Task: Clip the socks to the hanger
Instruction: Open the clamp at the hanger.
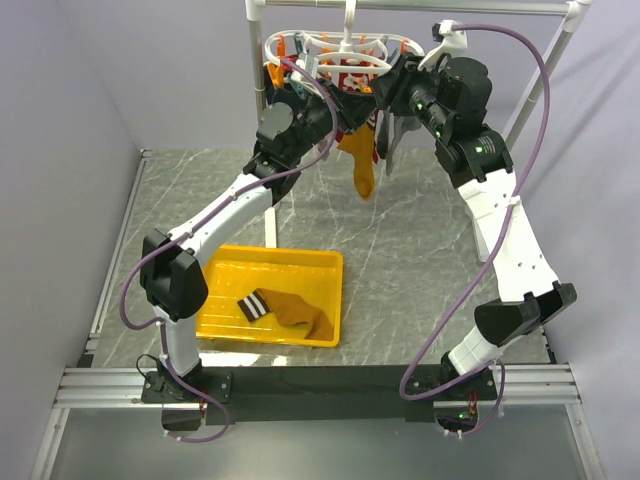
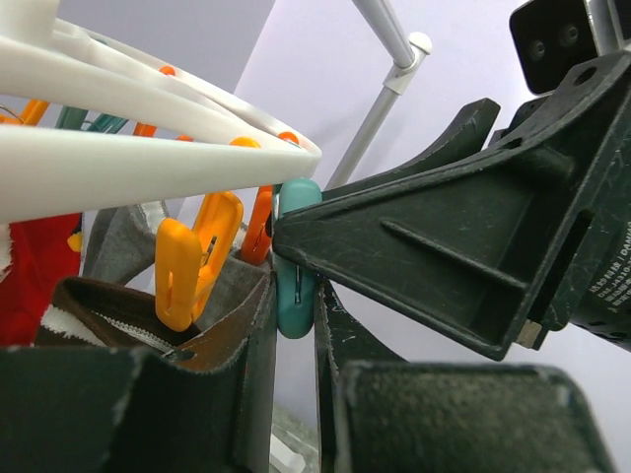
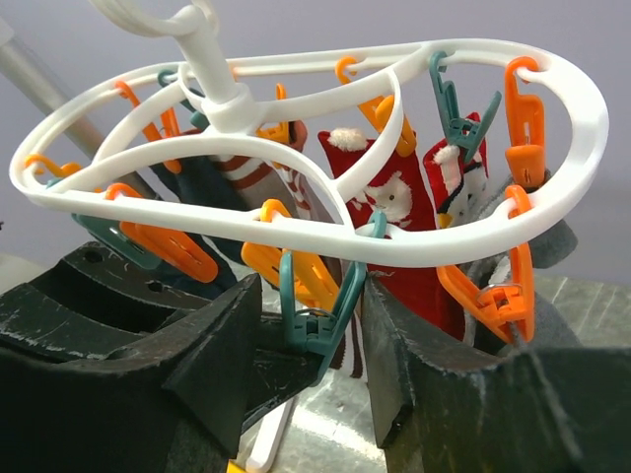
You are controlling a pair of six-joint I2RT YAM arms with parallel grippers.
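While one mustard sock [image 1: 290,312] lies flat in the yellow tray [image 1: 230,285] by the near edge of the worktop [image 1: 420,250], left of centre, all the action is up high at the far edge. Both arms reach up and away, elbows out to the sides.

Moving out: the other sock [image 1: 362,165] dangles toe-down over the far middle, long axis straight up and down, striped cuff on top. The left gripper [image 2: 296,340] has a teal clip, with its fingers pressed nearly together and the clip between the tips. It looks pinched.

Right alongside, the right gripper [image 3: 315,325] is still closing on the same clip [image 2: 296,307], one finger each side. Has the squeeze opened the clip? Can't tell.

Now the key bit: the clip hangs upright, and the cuff sits just beside its lower end, a touch below, toward an orange clip [image 2: 192,261]. The cuff is not between the clip's halves yet. My read is that the left gripper lets go of the clip next, while the right keeps closing.

Farthest back, the white hanger [image 3: 434,252] hangs by its hook from the rail [image 1: 480,8] above the far edge, red Santa socks [image 3: 389,197] pegged on it.
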